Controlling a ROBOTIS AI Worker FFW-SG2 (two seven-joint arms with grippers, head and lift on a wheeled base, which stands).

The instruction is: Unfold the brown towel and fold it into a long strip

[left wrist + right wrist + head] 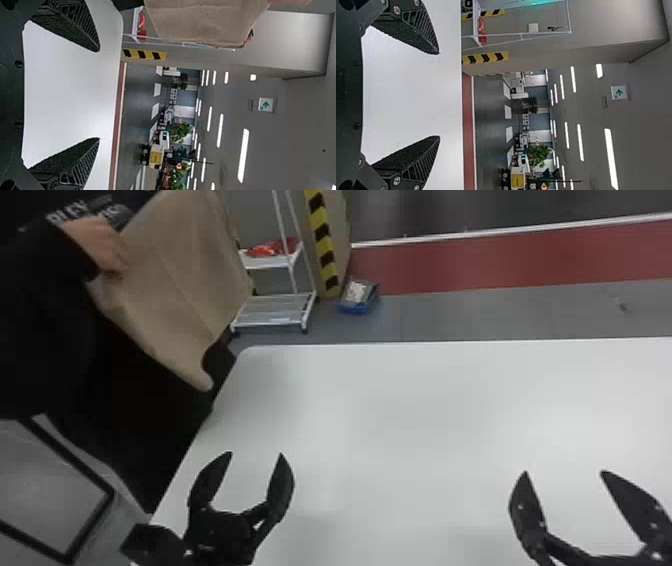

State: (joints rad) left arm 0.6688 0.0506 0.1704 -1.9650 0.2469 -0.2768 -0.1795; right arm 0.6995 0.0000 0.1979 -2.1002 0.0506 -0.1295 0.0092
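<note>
Brown towel (172,275) in a person's hand (99,244), beyond and left of spread-fingered left tool (256,454) and spread-fingered right tool (564,472)

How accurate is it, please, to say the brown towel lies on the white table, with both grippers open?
The head view shows the brown towel held by a person's hand beside the white table, not on it; left gripper and right gripper are open.
</note>
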